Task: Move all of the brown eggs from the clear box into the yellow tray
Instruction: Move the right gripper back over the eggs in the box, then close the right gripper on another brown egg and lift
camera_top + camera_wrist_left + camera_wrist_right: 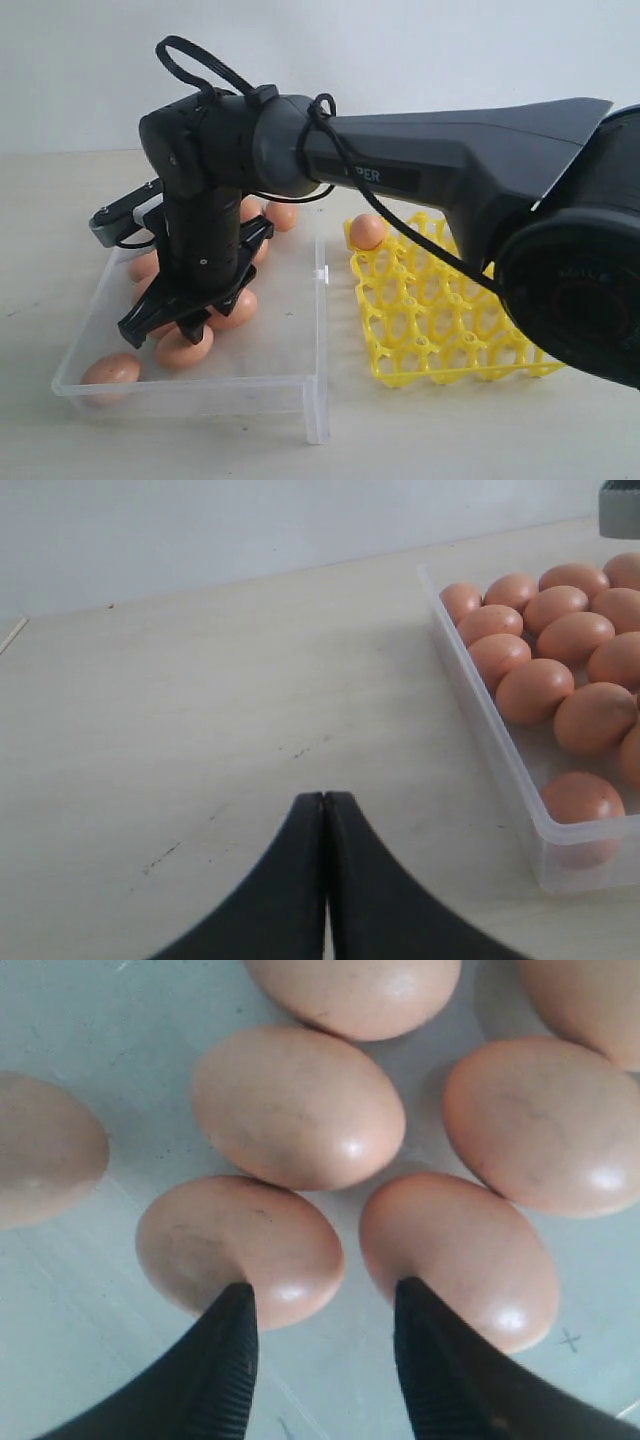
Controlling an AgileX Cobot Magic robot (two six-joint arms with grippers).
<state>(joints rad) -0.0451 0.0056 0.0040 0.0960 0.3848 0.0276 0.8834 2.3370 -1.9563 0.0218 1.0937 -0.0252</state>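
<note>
Several brown eggs (183, 347) lie in the clear box (315, 390) at the left of the exterior view. One brown egg (367, 231) sits in a far corner cell of the yellow tray (440, 330). My right gripper (180, 325) reaches across into the box, pointing down, open just above the eggs. In the right wrist view the right gripper (322, 1305) is over the gap between two eggs (240, 1250) (460, 1260), holding nothing. My left gripper (325, 798) is shut and empty over bare table beside the box (490, 730); it does not show in the exterior view.
The right arm's large dark body (450, 170) spans the scene above the tray and hides its right part. The box's small clip (320, 273) faces the tray. Pale table (200, 700) lies left of the box.
</note>
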